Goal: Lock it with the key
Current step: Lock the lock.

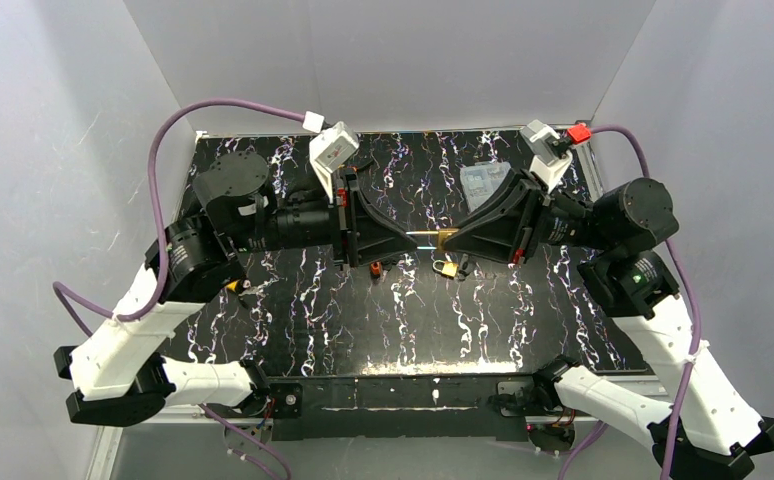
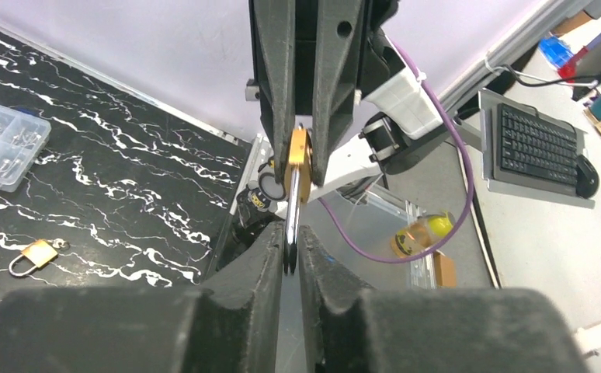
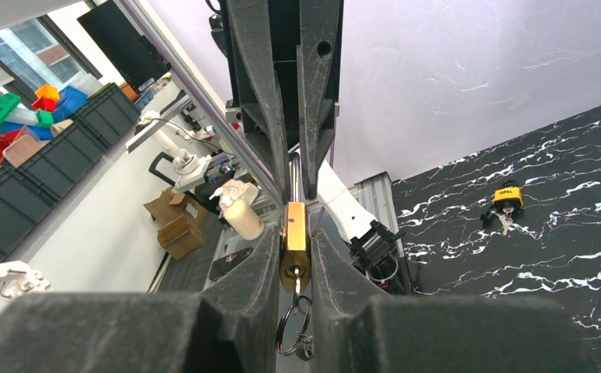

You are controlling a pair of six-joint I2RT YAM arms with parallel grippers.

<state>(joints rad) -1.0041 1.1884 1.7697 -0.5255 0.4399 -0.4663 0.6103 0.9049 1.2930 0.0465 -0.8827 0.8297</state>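
A brass padlock [image 1: 444, 238] hangs in the air between my two grippers over the middle of the table. My right gripper [image 3: 295, 249] is shut on its brass body [image 3: 294, 233]. The key [image 3: 296, 273] sits in the keyhole at the body's end, and its ring [image 3: 293, 326] dangles between the fingers. My left gripper [image 2: 290, 237] is shut on the padlock's silver shackle [image 2: 290, 210], which runs up to the brass body [image 2: 299, 159] held by the right fingers. In the top view, the left gripper [image 1: 410, 238] and right gripper [image 1: 451, 240] meet tip to tip.
A second small brass padlock [image 1: 447, 268] lies on the black marbled table [image 1: 413, 320] just below the grippers. A small red and black item [image 1: 375, 268] lies next to it. A clear compartment box [image 1: 485, 183] sits at the back right. A black and yellow padlock [image 3: 505, 198] lies near the left arm.
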